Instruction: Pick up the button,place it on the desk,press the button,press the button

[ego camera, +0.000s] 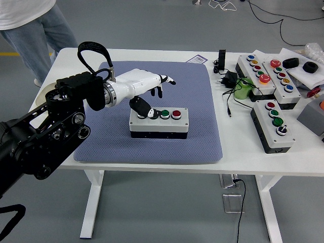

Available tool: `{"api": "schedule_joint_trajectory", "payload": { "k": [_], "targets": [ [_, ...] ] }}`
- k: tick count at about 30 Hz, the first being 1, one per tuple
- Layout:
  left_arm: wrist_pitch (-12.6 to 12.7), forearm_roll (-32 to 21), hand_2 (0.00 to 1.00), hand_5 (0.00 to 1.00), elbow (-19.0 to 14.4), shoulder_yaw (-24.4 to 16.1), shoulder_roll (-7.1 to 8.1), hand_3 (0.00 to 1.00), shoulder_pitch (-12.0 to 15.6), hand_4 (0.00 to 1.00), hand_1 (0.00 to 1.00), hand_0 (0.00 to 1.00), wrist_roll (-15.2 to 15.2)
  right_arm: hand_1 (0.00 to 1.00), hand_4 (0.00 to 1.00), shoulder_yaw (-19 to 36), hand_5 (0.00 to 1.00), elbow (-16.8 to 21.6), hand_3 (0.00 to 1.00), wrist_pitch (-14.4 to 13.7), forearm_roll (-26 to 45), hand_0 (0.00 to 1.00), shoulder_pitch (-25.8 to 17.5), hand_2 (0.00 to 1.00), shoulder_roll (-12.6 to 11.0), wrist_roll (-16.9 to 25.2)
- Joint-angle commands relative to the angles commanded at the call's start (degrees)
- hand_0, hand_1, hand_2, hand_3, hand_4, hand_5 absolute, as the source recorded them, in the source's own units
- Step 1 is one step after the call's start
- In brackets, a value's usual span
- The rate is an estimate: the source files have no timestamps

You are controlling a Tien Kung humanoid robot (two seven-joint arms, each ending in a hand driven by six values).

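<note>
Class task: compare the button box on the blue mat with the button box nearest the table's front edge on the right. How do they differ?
1. The button box on the mat lies crosswise; the right-hand button box runs front to back.
2. The mat box rests on the blue mat; the right-hand box sits on the bare white table.
3. The left hand is over the mat box with its thumb down on it; nothing touches the right-hand box.

Both are grey-topped, dark-based, with one button row.

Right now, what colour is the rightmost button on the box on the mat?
Red, clearest in the head view: the rightmost button on the button box.
</note>
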Motion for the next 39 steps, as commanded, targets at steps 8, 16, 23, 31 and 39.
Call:
{"api": "schedule_joint_trajectory", "payload": {
  "k": [8,16,23,31,39],
  "targets": [
    [-2.16,-0.52,0.047,0.002,0.58,1.70,-0.11,0.859,-0.13,0.602,0.010,0.023,1.14,0.560,0.250,-0.01,0.254,0.00,0.634,0.04,-0.10,0.651,0.03,0.587,0.00,-0.02],
    [-2.71,-0.37,0.045,0.002,1.75,3.66,-0.29,0.862,-0.08,0.610,0.005,0.025,1.83,0.560,0.250,0.04,0.255,0.00,0.634,0.04,-0.19,0.651,-0.05,0.587,0.01,-0.08],
    [-2.52,-0.25,0.048,0.004,3.40,4.68,-0.72,0.866,-0.28,0.612,0.007,0.027,2.18,0.560,0.249,-0.12,0.256,0.00,0.634,-0.03,-0.01,0.651,-0.15,0.586,0.04,-0.12],
    [-2.57,0.26,0.049,0.002,4.99,4.68,-1.04,0.869,-0.20,0.607,0.009,0.032,2.57,0.560,0.249,-0.19,0.255,0.00,0.634,-0.07,-0.02,0.650,-0.26,0.587,0.04,-0.17],
    [-5.68,0.19,0.051,0.002,5.10,5.20,-0.90,0.856,-0.02,0.602,0.012,0.036,3.38,0.560,0.249,-0.26,0.255,0.00,0.634,-0.06,0.00,0.650,-0.27,0.587,0.05,-0.19]
  ]
}}
